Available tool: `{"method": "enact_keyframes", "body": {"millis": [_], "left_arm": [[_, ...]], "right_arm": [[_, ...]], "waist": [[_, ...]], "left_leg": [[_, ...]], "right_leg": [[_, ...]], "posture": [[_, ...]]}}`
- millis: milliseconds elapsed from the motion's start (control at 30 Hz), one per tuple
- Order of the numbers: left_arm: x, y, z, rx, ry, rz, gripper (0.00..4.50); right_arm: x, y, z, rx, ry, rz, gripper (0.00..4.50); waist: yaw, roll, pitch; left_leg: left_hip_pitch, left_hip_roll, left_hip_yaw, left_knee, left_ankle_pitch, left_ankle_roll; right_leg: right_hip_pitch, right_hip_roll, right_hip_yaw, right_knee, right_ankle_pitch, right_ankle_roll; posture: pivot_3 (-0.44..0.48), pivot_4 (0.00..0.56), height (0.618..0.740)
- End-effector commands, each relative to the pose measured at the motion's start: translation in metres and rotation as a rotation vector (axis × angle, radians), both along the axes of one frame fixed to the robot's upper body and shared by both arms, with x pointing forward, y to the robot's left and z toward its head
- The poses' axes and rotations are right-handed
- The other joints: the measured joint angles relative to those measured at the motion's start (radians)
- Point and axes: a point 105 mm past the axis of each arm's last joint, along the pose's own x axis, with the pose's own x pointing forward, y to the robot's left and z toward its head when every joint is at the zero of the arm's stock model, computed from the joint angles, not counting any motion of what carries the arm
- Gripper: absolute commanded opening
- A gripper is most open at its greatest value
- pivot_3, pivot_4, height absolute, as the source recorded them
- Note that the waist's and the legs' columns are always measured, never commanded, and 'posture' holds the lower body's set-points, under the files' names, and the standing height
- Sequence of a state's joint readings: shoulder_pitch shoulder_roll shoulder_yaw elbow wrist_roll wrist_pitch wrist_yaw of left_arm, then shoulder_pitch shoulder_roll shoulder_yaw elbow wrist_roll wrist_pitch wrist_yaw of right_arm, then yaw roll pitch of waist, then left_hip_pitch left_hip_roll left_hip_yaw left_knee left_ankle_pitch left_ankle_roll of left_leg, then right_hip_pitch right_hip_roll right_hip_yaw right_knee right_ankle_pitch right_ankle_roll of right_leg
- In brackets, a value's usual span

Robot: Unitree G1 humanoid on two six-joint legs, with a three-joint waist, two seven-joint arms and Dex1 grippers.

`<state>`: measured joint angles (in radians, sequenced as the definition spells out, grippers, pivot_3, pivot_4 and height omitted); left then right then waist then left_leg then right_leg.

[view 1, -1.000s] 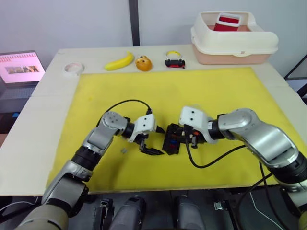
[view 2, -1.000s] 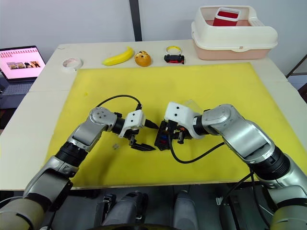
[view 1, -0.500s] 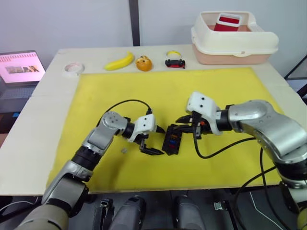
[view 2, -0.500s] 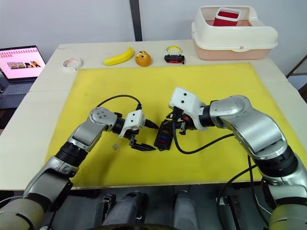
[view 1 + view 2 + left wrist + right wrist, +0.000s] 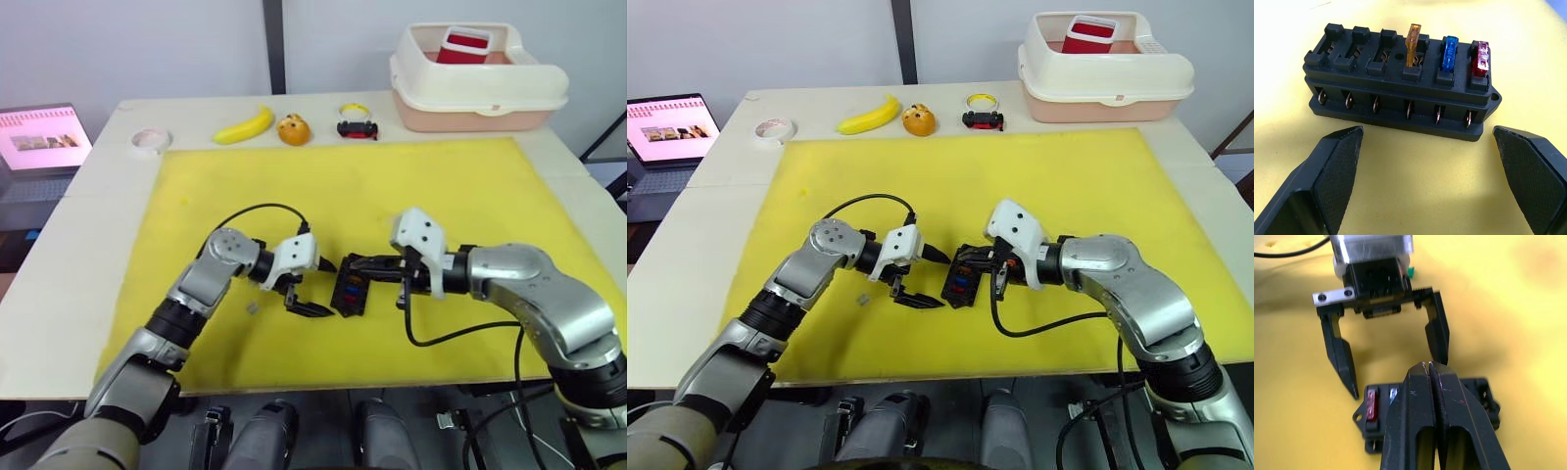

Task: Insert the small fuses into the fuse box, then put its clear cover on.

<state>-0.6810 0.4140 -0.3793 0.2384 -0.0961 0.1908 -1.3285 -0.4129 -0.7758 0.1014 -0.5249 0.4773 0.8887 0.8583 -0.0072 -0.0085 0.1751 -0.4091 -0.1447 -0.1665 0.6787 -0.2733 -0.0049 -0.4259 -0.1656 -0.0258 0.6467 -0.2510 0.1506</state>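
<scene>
2 fuses (image 5: 1448,53) seated in fuse box (image 5: 1400,98), orange one not pushed in yet, 3 slots empty. Left gripper (image 5: 312,287) spread beside it; right gripper (image 5: 1433,369) pressed together above. Next: push the orange fuse in.

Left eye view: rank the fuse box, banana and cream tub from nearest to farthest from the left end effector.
1. Fuse box, just to the right of the left end effector.
2. Banana, far table edge.
3. Cream tub, far right corner.
</scene>
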Motion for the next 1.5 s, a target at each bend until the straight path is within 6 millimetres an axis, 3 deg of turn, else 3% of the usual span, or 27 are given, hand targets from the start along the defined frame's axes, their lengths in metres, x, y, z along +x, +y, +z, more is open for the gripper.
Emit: {"method": "enact_keyframes", "body": {"millis": [33, 100, 200, 267, 667, 767, 833, 1067, 1500], "left_arm": [[0.0, -0.001, 0.005, 0.001, -0.022, -0.015, 4.5], [-0.001, -0.002, 0.004, 0.001, -0.022, -0.016, 4.5], [-0.001, -0.002, 0.004, -0.001, -0.022, -0.017, 4.5], [-0.002, -0.002, 0.004, -0.002, -0.021, -0.016, 4.5], [-0.002, -0.003, 0.003, -0.001, -0.021, -0.016, 4.5], [-0.002, -0.003, 0.003, -0.001, -0.022, -0.014, 4.5], [-0.002, -0.003, 0.003, -0.001, -0.022, -0.013, 4.5], [-0.002, -0.003, 0.003, -0.004, -0.023, -0.01, 4.5], [-0.001, -0.006, 0.003, -0.008, -0.024, -0.013, 4.5]], "right_arm": [[-0.004, -0.002, 0.002, -0.038, -0.019, 0.006, 0.08], [-0.002, -0.003, 0.0, -0.052, -0.015, -0.004, 0.08], [-0.003, -0.002, 0.001, -0.046, -0.005, 0.001, 0.93], [-0.003, -0.003, 0.001, -0.062, -0.018, 0.0, 1.79], [0.007, -0.001, -0.003, -0.065, -0.018, -0.024, 1.79], [0.008, 0.0, -0.003, -0.064, -0.018, -0.023, 0.96], [0.009, 0.0, -0.004, -0.068, -0.016, -0.021, 0.06], [0.006, 0.002, -0.004, -0.074, -0.01, -0.003, 0.06], [0.001, 0.014, 0.025, -0.183, -0.013, 0.034, 0.06]], "waist": [[-0.001, 0.0, 0.0], [-0.001, 0.0, 0.0], [-0.001, 0.0, 0.0], [0.0, 0.0, 0.0], [-0.001, 0.0, 0.0], [-0.001, 0.0, 0.0], [-0.001, 0.0, 0.0], [-0.001, 0.0, 0.0], [-0.001, 0.0, 0.0]], "left_leg": [[0.0, 0.0, 0.0, 0.0, 0.0, 0.0], [0.0, 0.0, 0.0, 0.0, 0.0, 0.0], [0.0, 0.0, 0.0, 0.0, 0.0, 0.0], [0.0, 0.0, 0.0, 0.0, 0.0, 0.0], [0.0, 0.0, 0.0, 0.0, 0.0, 0.0], [0.0, 0.0, 0.0, 0.0, 0.0, 0.0], [0.0, 0.0, 0.0, 0.0, 0.0, 0.0], [0.0, 0.0, 0.0, 0.0, 0.0, 0.0], [0.0, 0.0, 0.0, 0.0, 0.0, 0.0]], "right_leg": [[0.0, 0.0, 0.0, 0.0, 0.0, 0.0], [0.0, 0.0, 0.0, 0.0, 0.0, 0.0], [0.0, 0.0, 0.0, 0.0, 0.0, 0.0], [0.0, 0.0, 0.0, 0.0, 0.0, 0.0], [0.0, 0.0, 0.0, 0.0, 0.0, 0.0], [0.0, 0.0, 0.0, 0.0, 0.0, 0.0], [0.0, 0.0, 0.0, 0.0, 0.0, 0.0], [0.0, 0.0, 0.0, 0.0, 0.0, 0.0], [0.0, 0.0, 0.0, 0.0, 0.0, 0.0]], "posture": [[0.0, 0.15, 0.74], [0.0, 0.15, 0.74], [0.0, 0.15, 0.74], [0.0, 0.15, 0.74], [0.0, 0.15, 0.74], [0.0, 0.15, 0.74], [0.0, 0.15, 0.74], [0.0, 0.15, 0.74], [0.0, 0.15, 0.74]]}}
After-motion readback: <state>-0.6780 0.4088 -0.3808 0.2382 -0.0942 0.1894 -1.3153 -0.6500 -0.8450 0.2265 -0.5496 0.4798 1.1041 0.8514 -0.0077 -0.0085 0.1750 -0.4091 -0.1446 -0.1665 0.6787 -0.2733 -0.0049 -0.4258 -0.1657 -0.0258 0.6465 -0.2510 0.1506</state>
